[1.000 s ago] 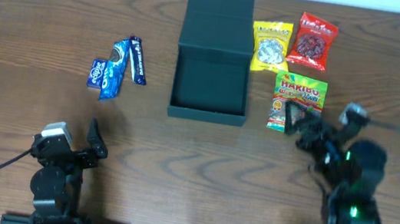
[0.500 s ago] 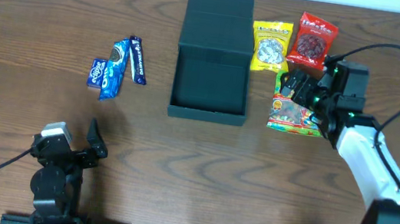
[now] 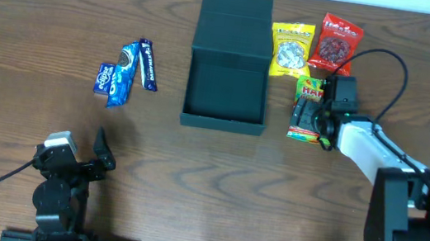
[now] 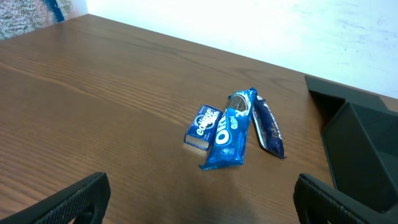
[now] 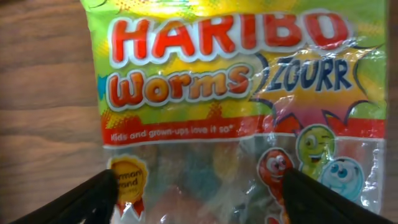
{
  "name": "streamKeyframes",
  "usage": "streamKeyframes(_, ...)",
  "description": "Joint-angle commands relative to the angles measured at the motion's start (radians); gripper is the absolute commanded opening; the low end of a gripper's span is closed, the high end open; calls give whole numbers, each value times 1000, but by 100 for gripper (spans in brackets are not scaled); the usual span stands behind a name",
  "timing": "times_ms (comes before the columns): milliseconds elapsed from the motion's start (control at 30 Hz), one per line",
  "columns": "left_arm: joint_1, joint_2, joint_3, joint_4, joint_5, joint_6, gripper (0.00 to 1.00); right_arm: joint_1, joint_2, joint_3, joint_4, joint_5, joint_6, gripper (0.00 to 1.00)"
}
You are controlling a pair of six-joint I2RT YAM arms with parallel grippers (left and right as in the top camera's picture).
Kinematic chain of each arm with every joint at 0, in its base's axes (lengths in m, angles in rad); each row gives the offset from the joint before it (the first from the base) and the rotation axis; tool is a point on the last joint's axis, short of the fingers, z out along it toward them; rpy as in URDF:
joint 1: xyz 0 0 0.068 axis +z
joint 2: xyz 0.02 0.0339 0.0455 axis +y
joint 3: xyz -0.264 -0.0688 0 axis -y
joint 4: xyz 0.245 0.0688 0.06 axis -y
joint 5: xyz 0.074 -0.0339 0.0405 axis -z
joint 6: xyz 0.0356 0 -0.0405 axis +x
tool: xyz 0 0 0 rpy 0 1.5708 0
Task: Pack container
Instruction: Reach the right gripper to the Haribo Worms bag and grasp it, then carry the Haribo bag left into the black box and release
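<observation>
Cookies (image 3: 125, 75) left of container (image 3: 222, 124); gummy bag (image 3: 311, 87) seemingly beneath right hand (image 5: 199, 186)

We noted dark teal container (image 3: 225, 97), blue Oreo packets (image 3: 125, 75), yellow snack bag (image 3: 291, 51), red snack bag (image 3: 337, 45), green-yellow, red-lettered Haribo Worms bag (image 5: 236, 93), brown wood-grain table (image 3: 47, 7).

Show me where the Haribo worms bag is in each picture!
Overhead: Haribo bag just right of the container, partly under the right pincer.
Left wrist: not in it.
Right wrist: the Haribo bag fills the picture, label facing up.
Shared landmark: the brown wooden table, in all three.
</observation>
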Motion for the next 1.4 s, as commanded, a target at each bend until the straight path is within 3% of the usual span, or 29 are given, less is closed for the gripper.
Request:
streamKeyframes(0,6,-6,-26,-8,-14,-4,95,16,48,10,-21,58,29,74)
streamKeyframes(167,6,-6,-26,-8,-14,-4,95,15,57,10,-27,59,56,46)
streamKeyframes(267,6,-6,-26,-8,-14,-4,95,15,57,10,-29,53,56,22)
streamKeyframes(400,6,-6,-26,-8,-14,-4,95,15,57,10,-29,31,56,1)
streamKeyframes(733,6,-6,-26,-8,-14,-4,95,16,2,28,-76,-69,79,2)
streamKeyframes(1100,6,-6,-26,-8,-14,-4,95,24,-319,99,-137,-69,143,2)
streamKeyframes(1367,6,-6,-26,-7,-14,-4,95,197,-385,164,-77,-69,232,2)
